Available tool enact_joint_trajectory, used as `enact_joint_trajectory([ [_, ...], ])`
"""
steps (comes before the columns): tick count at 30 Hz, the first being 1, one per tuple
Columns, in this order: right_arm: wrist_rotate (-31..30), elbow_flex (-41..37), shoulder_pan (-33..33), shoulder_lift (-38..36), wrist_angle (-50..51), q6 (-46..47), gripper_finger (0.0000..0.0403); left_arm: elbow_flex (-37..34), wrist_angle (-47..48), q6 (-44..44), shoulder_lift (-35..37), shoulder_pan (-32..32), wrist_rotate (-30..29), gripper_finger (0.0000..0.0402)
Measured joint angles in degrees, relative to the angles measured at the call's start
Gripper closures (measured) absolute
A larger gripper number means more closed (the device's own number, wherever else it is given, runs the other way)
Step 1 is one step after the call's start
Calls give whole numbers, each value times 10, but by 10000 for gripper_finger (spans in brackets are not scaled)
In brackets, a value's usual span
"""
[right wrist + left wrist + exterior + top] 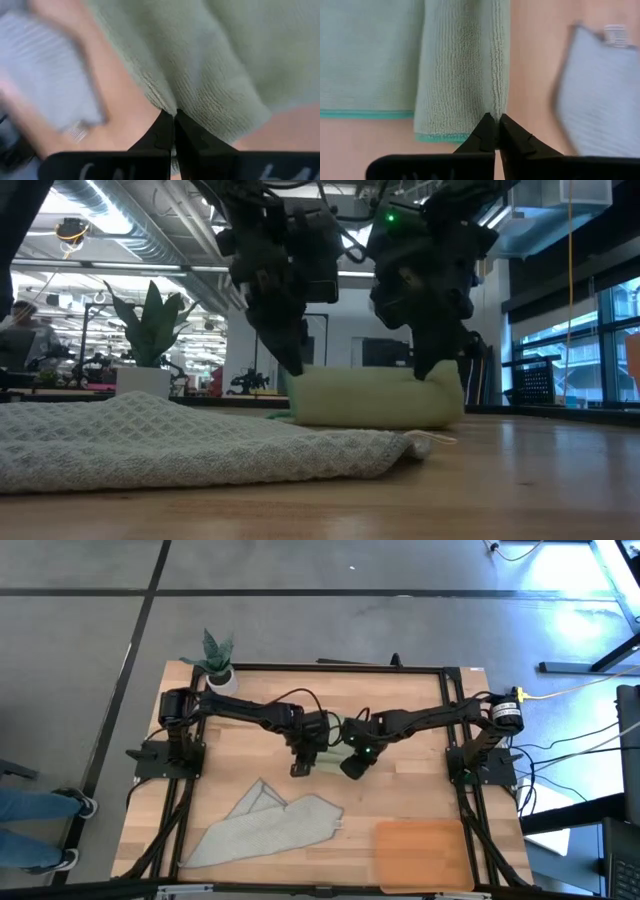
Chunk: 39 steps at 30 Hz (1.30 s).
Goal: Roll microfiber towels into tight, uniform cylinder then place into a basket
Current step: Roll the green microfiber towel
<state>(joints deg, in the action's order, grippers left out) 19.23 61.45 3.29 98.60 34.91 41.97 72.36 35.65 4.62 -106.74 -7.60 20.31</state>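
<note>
Wooden tabletop [420,800], green towel [375,400] roll between closed left hand [494,120], closed right hand [171,116]

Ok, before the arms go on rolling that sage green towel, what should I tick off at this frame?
1. Left gripper shut at the edge of the pale sage green microfiber towel: ok.
2. Right gripper shut at the same towel: ok.
3. Cloth actually pinched: cannot tell.
4. Green towel a tight, even cylinder: not ok, partly rolled.
5. Pale grey waffle-weave towel rolled: not ok, lying flat.
6. Flat orange-brown basket within reach: ok.
</note>
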Motion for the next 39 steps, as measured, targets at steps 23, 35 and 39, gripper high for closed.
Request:
enact_joint_trajectory([
  [23,-73,0,-14,0,-16,72,393,-1,16,-14,1,13,-16,401],
  [35,111,1,-41,0,-72,-16,393,1,72,0,15,32,167,401],
  [39,55,1,-45,0,-74,24,393,0,75,5,16,43,160,401],
])
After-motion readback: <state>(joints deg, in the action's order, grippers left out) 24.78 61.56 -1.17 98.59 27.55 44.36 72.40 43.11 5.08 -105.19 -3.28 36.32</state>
